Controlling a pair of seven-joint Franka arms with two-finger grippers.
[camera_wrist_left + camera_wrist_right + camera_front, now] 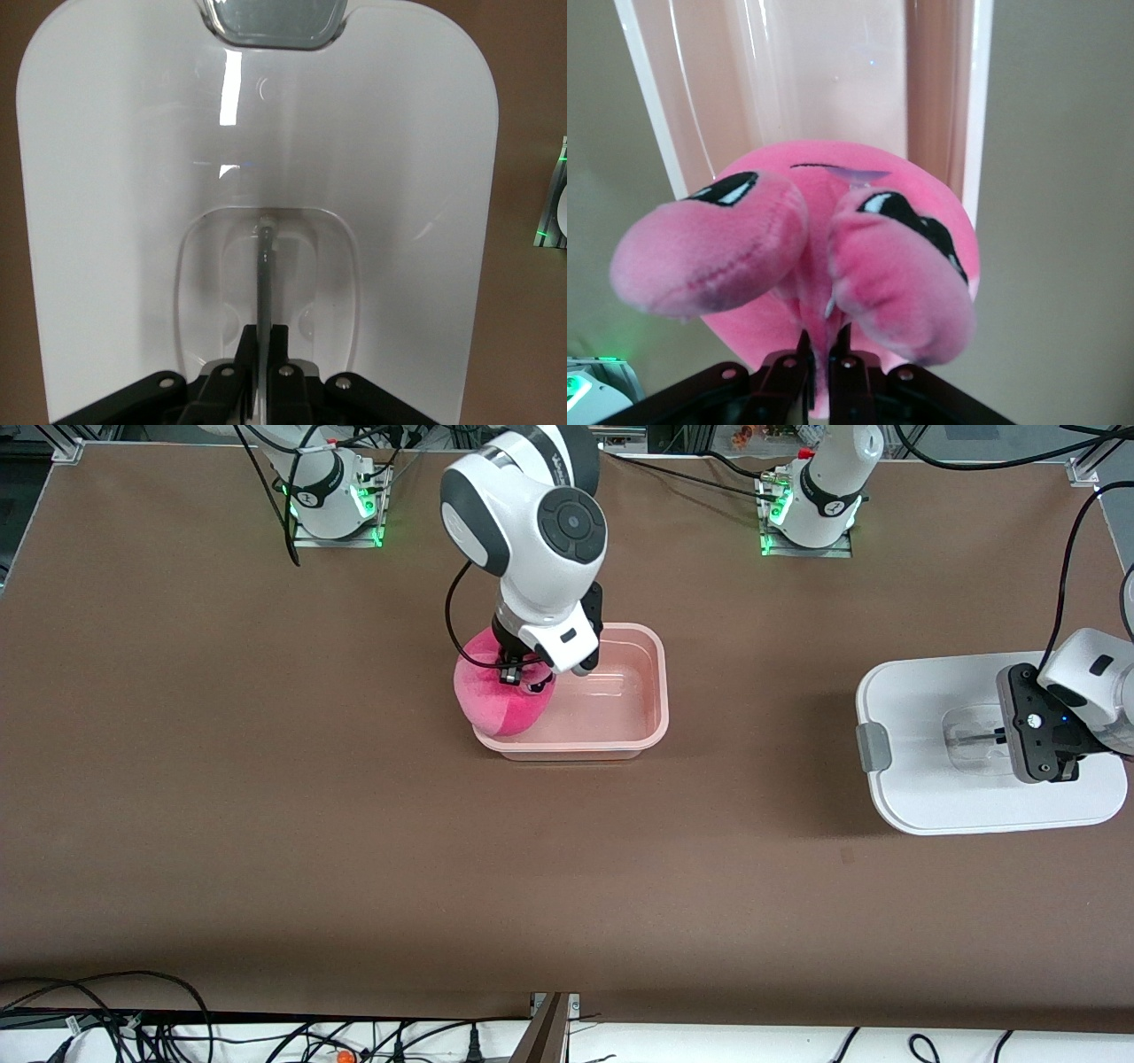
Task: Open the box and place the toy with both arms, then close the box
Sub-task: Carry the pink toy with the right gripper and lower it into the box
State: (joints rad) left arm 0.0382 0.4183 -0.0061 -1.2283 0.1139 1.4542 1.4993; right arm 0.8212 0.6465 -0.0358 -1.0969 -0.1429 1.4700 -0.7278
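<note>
Seemingly to keep the open box (620,691) clear, the front view shows the lid (930,797) held up, well apart toward the left arm's end of the table, with the left gripper (999,737) at its handle (966,737), while the right gripper (516,676), pointing down at a slant, holds the toy (496,695) over the box's end toward the right arm. From the left wrist, the fingers (266,354) are pinched on the handle's thin bar. From the right wrist, the right gripper (824,363) is clenched in the toy's (833,239) plush, above the box (833,71).

The pink box (620,726) is sitting open in the middle of the table. The round pink toy (496,695) is hanging over its end toward the right arm. The white lid (921,779) is held above the table near the left arm's end.
</note>
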